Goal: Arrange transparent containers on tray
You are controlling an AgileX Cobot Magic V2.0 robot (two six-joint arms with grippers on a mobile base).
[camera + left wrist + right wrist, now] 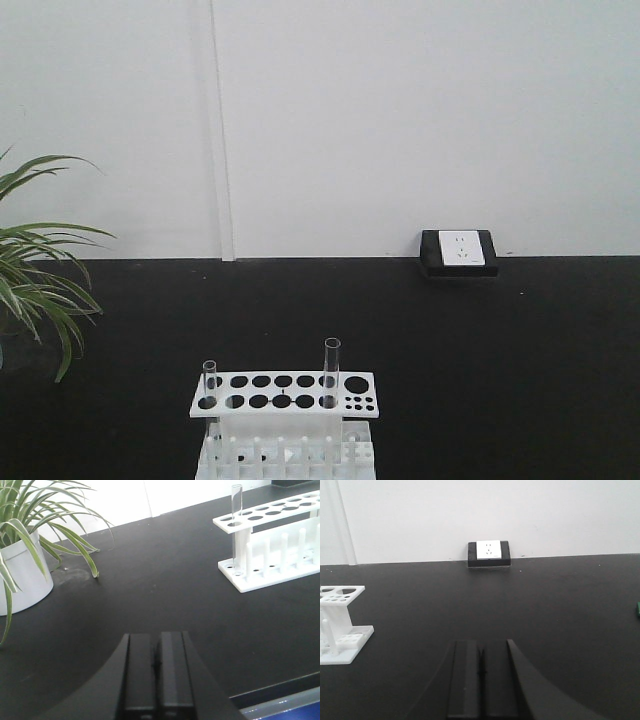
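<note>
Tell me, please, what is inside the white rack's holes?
Two clear test tubes stand upright in the white rack: a left tube at its end hole and a right tube. Other holes look empty; its base is cropped.

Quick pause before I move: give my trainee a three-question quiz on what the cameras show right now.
1. True or false: both test tubes stand upright in the white rack.
2. Multiple choice: in the front-facing picture, the potted plant is where relative to the rack? A. to its left; B. to its right; C. on top of it.
3. Fill in: the left gripper and the right gripper both have their jaws ____.
Key: 1 true; 2 A; 3 shut.
</note>
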